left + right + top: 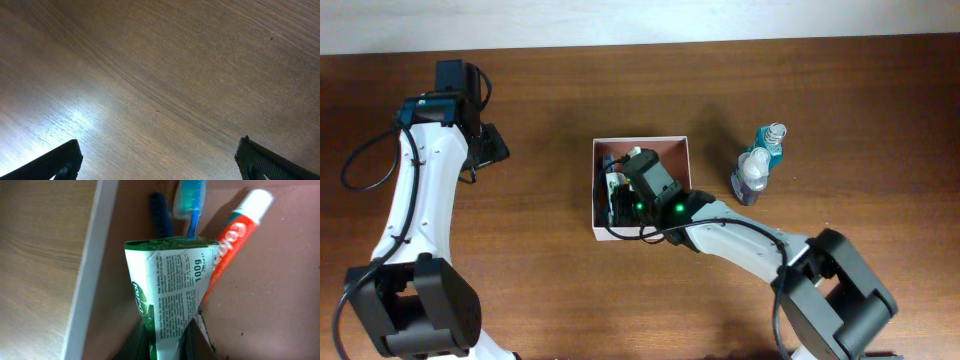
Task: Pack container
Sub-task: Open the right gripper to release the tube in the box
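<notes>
The container (680,150) is a square shallow box with a white rim and a reddish-brown inside, at the table's middle. Its wall shows in the right wrist view (95,260). My right gripper (620,195) is inside it, shut on a green and white tube (167,300). Under the tube lie a red and white toothpaste tube (235,235) and a blue toothbrush (190,200). My left gripper (485,145) is open and empty over bare wood at the far left; its fingertips frame only the table in the left wrist view (160,160).
A teal bottle (767,150) and a grey-capped bottle (748,182) stand on the table just right of the container. The table is dark brown wood.
</notes>
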Available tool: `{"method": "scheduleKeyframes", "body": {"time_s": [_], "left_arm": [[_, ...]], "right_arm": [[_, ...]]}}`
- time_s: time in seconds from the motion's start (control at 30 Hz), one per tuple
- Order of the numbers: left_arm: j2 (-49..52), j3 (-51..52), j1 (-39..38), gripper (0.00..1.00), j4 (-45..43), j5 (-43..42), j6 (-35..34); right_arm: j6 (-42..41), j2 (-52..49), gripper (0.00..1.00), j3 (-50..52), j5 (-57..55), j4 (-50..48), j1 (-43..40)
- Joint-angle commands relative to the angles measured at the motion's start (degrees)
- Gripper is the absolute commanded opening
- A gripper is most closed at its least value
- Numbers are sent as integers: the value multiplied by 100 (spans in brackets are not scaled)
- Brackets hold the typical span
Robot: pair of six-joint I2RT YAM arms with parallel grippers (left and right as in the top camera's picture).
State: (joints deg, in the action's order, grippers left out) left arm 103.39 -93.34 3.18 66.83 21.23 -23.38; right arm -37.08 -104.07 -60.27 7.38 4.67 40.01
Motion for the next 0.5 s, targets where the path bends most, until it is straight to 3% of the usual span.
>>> {"method": "scheduleKeyframes", "body": {"time_s": [0.0,0.13,0.33,0.47], "left_arm": [[-24,-46,9,99,9,-11,28],[-24,-46,9,99,9,-11,28],[-24,-46,9,99,9,-11,28],[-24,-46,9,99,9,-11,26]], "right_arm": [[11,-203,15,-114,-48,-66,59],[13,-205,18,-114,-48,-85,59],[13,-205,41,-114,2,-105,48],[13,-205,43,-116,155,-186,48]]}}
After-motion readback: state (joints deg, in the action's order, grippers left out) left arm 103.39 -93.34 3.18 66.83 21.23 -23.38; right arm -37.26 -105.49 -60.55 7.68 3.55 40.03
